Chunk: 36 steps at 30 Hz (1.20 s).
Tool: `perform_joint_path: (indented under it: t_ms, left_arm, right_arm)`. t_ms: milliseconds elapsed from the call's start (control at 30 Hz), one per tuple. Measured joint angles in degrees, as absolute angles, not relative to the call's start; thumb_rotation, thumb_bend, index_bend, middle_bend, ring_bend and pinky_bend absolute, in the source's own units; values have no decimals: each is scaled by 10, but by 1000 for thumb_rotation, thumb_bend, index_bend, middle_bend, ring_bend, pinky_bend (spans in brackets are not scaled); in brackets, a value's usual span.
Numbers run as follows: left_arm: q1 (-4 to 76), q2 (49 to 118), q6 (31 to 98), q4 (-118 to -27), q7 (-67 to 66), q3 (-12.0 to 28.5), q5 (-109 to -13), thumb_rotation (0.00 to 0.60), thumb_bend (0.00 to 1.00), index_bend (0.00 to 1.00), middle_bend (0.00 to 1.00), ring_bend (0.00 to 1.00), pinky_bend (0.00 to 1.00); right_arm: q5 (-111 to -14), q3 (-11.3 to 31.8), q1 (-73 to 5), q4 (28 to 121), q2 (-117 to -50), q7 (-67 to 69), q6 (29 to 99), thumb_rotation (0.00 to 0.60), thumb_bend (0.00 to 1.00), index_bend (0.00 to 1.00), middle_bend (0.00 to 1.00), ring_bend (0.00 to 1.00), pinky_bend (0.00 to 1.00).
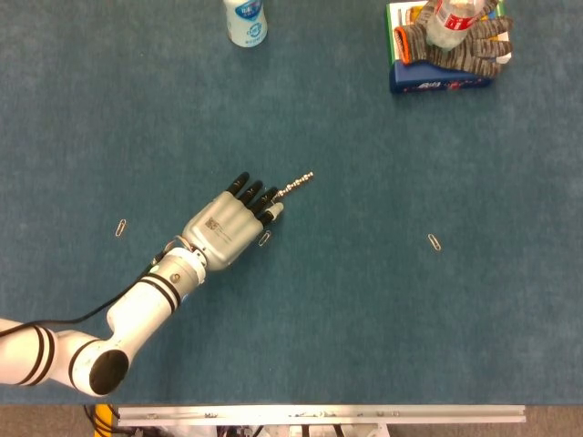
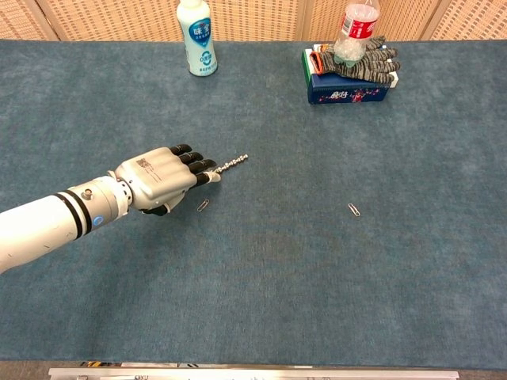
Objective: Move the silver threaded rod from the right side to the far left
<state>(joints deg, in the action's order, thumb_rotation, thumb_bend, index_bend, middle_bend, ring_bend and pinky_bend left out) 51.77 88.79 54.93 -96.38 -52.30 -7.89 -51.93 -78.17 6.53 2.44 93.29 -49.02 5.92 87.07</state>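
Near the middle of the blue desk [image 1: 383, 309], a little left of centre, the left hand [image 1: 228, 228] lies knuckles-up with its dark fingers [image 1: 256, 193] curled together and pointing up and to the right. From those fingertips the rod [image 1: 295, 185] sticks out along the same slant: its near end sits at the fingertips, seemingly pinched there, while its far end is free. Whether the rod is lifted off the desk or resting on it cannot be told from either view. In the chest view the rod [image 2: 230, 165] likewise runs from the fingers [image 2: 201, 167] of the hand [image 2: 158, 178] up to the right. Just below the fingertips, close beside the hand, lies a paper clip [image 1: 265, 238] on the desk. A second paper clip [image 1: 120, 228] lies to the left of the hand, and a third [image 1: 435, 242] lies well to the right of the rod. Far beyond the hand, at the back edge, stands a white bottle [image 1: 245, 20]. Back and far to the right of the rod is a blue box [image 1: 437, 77] with a grey knitted glove [image 1: 465, 45] and a clear bottle [image 1: 451, 20] on it. No right hand shows in either view.
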Motion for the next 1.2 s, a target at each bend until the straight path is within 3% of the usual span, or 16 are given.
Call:
perform_joint_path:
  t_ms: [733, 1100, 1200]
  left_arm:
    - [509, 892, 559, -934, -535, -72, -514, 600, 784, 46, 0, 0, 0]
    - [491, 862, 577, -1001, -505, -75, -549, 600, 780, 30, 0, 0, 0]
    - [483, 858, 591, -1016, -492, -67, -548, 600, 712, 29, 0, 0, 0]
  right_arm:
    - [-781, 63, 22, 931, -493, 62, 864, 600, 169, 211, 113, 0, 0]
    - [-781, 64, 22, 931, -491, 68, 865, 600, 169, 211, 113, 0, 0]
    - [-782, 64, 23, 932, -491, 70, 867, 600, 169, 211, 113, 0, 0]
